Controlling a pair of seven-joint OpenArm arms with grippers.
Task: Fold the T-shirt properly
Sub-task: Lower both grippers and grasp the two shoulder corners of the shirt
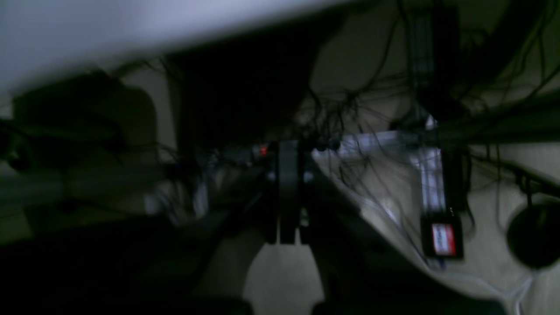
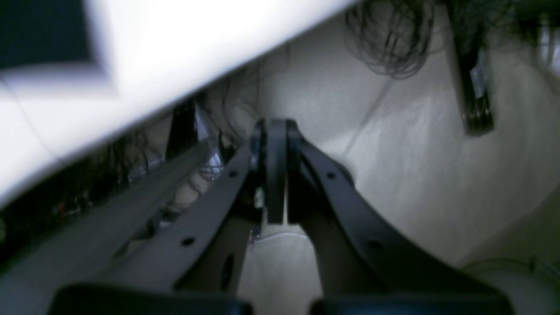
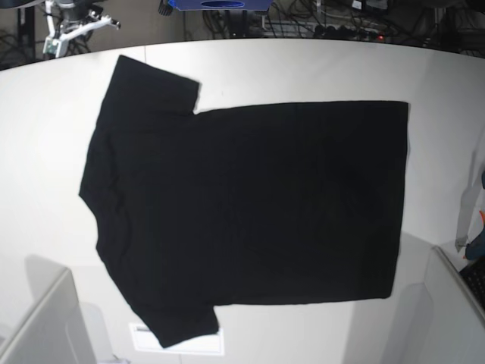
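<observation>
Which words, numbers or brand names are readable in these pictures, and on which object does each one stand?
None can be read.
Red and white label on a black box, left wrist view: too blurred.
White paper under the T-shirt: no text visible.
T-shirt: plain black, no print showing.

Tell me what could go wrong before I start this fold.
The T-shirt lies flat; pinching only the top layer might drag it crooked. Both pincers, left and right, are shut and higher than the table edge, so lowering them could clip it. A white label under the near sleeve could snag.
</observation>
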